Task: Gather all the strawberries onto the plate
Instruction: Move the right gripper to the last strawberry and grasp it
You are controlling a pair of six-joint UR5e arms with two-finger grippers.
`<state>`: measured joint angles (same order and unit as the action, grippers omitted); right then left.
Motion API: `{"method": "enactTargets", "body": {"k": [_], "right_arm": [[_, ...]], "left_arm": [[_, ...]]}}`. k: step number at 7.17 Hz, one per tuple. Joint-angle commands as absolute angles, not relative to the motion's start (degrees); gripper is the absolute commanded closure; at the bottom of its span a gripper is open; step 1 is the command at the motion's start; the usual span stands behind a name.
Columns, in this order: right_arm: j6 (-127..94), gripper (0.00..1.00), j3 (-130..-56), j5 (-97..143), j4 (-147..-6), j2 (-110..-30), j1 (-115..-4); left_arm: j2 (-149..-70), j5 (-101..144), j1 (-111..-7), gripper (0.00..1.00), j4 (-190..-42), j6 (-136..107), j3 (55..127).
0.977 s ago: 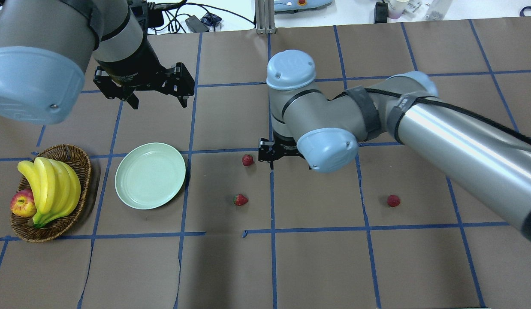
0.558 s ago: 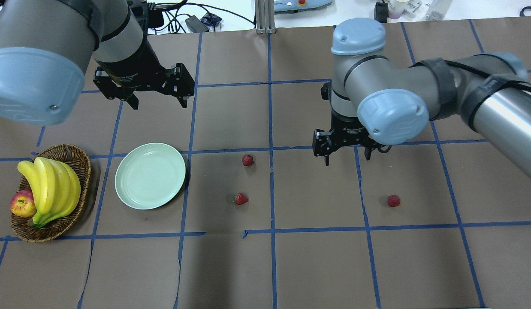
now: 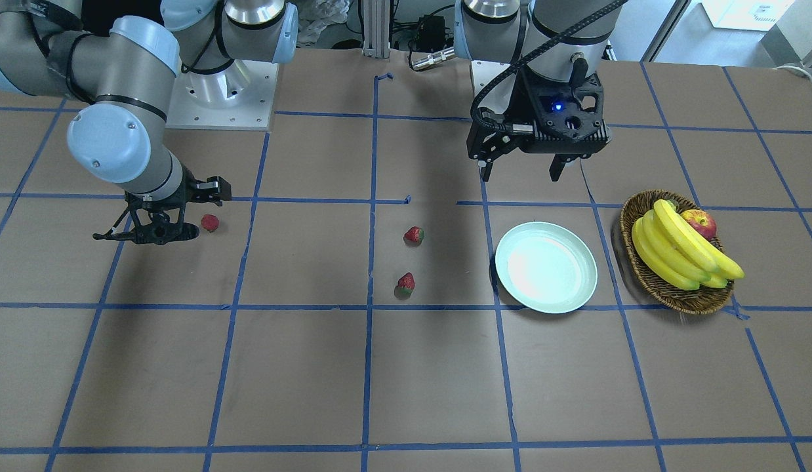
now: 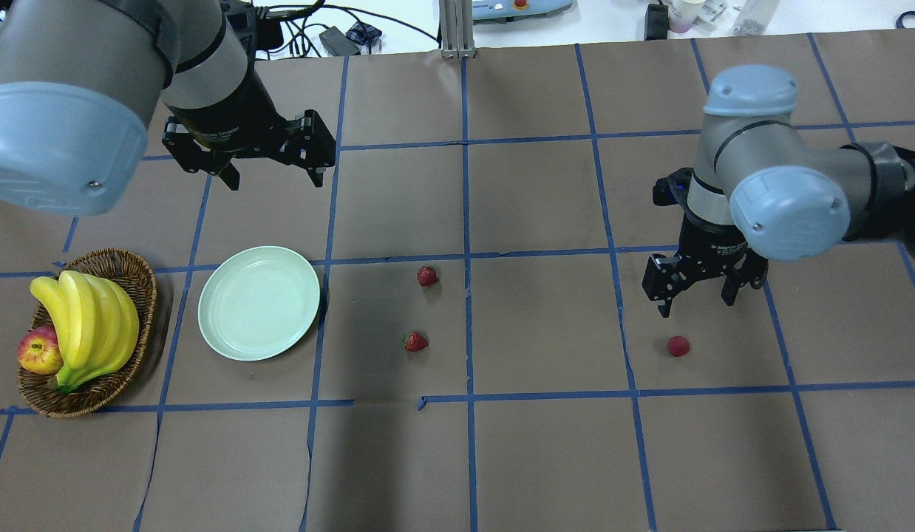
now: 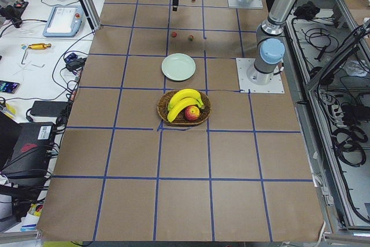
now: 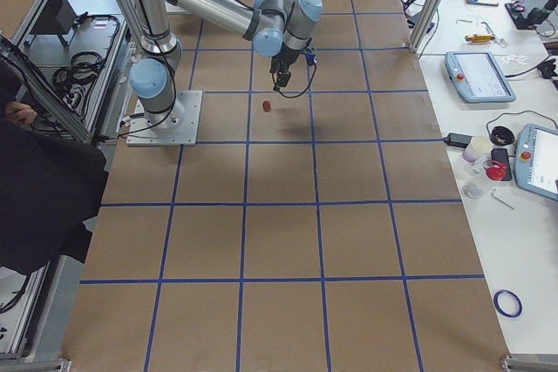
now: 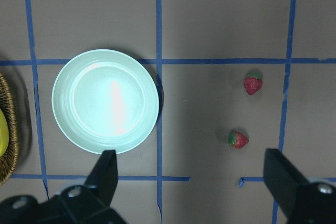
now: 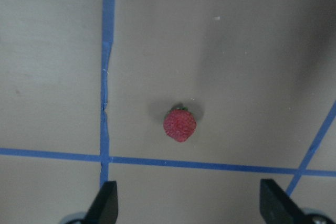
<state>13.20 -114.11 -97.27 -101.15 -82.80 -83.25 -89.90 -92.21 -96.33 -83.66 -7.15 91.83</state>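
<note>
Since the earlier frames the right end effector (image 4: 694,304) had swung away from the middle of the surface (image 4: 546,458) toward its own side; the left end effector (image 4: 274,179) had kept its place.

From overhead, the right one hung wide open and empty, near the lone berry (image 4: 678,346) but not over it. The left one, also wide open and empty, hung beyond the plate (image 4: 259,303). The plate was bare. The far berry (image 4: 427,275) and the near berry (image 4: 415,341) lay between the plate and the lone berry, closer to the plate.

From the front, all three berries rested on the surface, untouched.

The side views added nothing certain.

The left wrist camera showed the bare plate and two berries beside it. The right wrist camera showed the lone berry ahead of the spread fingers.

By my judgement nothing was collected yet; three berries remained.
</note>
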Motion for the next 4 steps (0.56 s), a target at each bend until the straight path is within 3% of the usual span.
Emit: {"method": "enactTargets", "body": {"k": [1, 4], "right_arm": [[16.69, 0.02, -125.63, -97.13, -116.20, -81.92, -81.74], [16.79, 0.04, -126.39, -96.16, -120.31, -80.60, -81.65]], "left_arm": [[-89.91, -92.20, -96.33, 0.00, -83.85, -7.12, 91.85], [-89.91, -92.20, -96.33, 0.00, -83.85, -7.12, 91.93]]}}
